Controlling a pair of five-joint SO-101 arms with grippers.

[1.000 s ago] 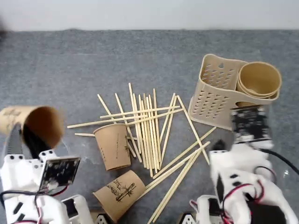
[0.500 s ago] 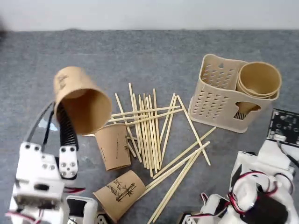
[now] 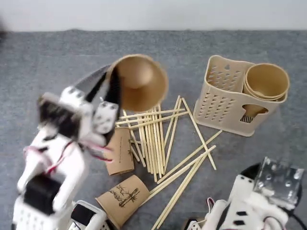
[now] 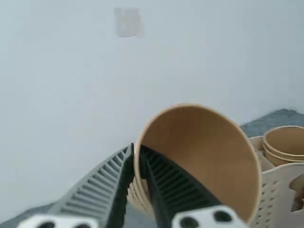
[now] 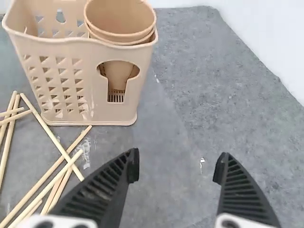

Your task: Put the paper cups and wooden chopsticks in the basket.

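Brown paper cups number at least five: one aloft, two lying on the mat, and a nested stack of at least two in the basket. The left gripper (image 3: 113, 91) is clenched on the rim of the raised cup (image 3: 139, 82). Its wrist view shows one finger inside the wall (image 4: 166, 183) and the other outside. That cup hangs at upper centre of the high view, its open mouth facing the camera, above the far ends of the chopsticks (image 3: 152, 139) and well left of the basket (image 3: 223, 103).

Of the two lying cups, one (image 3: 120, 151) rests at centre left, touching the chopstick heap. The other (image 3: 122, 197), bearing a bamboo drawing, lies at bottom centre.

Wooden chopsticks sprawl in one loose heap at centre, well over a dozen, too overlapped for an exact count. Most run top to bottom, a few lie crosswise, and several fan toward the lower right, near the basket's foot.

One beige perforated basket stands at upper right, with the nested stack (image 3: 266, 81) in its right-hand compartment.

The right gripper (image 5: 175, 167) is released, fingers spread wide over the grey mat (image 5: 213, 95), just in front of the basket.
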